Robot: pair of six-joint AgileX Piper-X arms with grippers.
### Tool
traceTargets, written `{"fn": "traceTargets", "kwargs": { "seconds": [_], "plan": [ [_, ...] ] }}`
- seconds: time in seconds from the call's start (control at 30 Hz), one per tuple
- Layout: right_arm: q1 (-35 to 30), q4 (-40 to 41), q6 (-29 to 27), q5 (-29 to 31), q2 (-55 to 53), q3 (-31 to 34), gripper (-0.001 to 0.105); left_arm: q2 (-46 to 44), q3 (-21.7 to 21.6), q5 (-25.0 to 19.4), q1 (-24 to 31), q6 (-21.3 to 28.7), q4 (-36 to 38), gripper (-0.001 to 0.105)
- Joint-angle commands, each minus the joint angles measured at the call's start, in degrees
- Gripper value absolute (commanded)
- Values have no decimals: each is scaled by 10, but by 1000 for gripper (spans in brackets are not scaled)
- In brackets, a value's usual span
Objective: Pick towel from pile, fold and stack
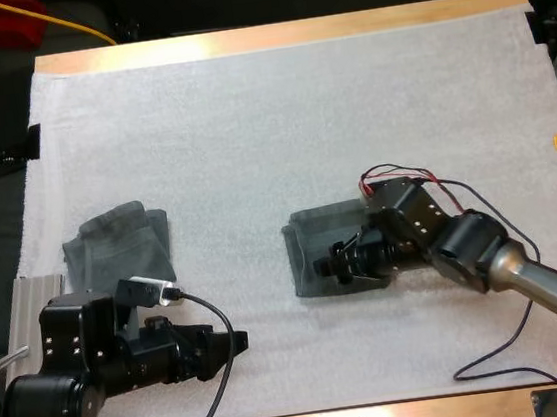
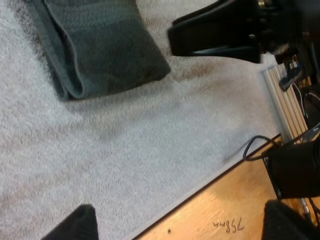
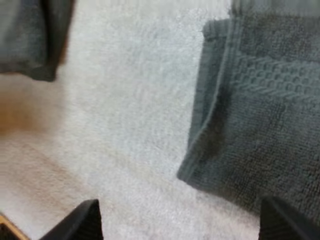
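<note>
The folded grey-green cloth towel [image 3: 260,115] looks limp and light: best pinched at its hemmed edge. The right gripper [image 1: 323,264] and the left gripper [image 1: 235,342] both gape open.

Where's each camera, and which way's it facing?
High view: behind the arms, looking forward and down on the white mat; left tool and right tool show.
Left wrist: on left arm, facing the folded dark grey-green towel mid-mat; own fingertips show.
Right wrist: on right arm, close at that towel; own fingertips show.
All share that towel.
</note>
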Motion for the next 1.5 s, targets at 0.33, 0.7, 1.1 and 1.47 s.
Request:
{"fn": "traceTargets", "kwargs": {
  "seconds": [0.33,0.7,1.1,1.47],
  "plan": [
    [0,62,-13,33,-93,-3,63,-2,0,7,0,5,-43,65],
    [0,89,-26,33,-110,-3,63,10,0,3,0,-29,-151,71],
    [0,98,-33,33,-110,-3,63,170,0,17,-2,-66,-202,71],
    [0,98,-33,33,-110,-3,63,315,0,22,-3,-85,-254,71]
  ]
}}
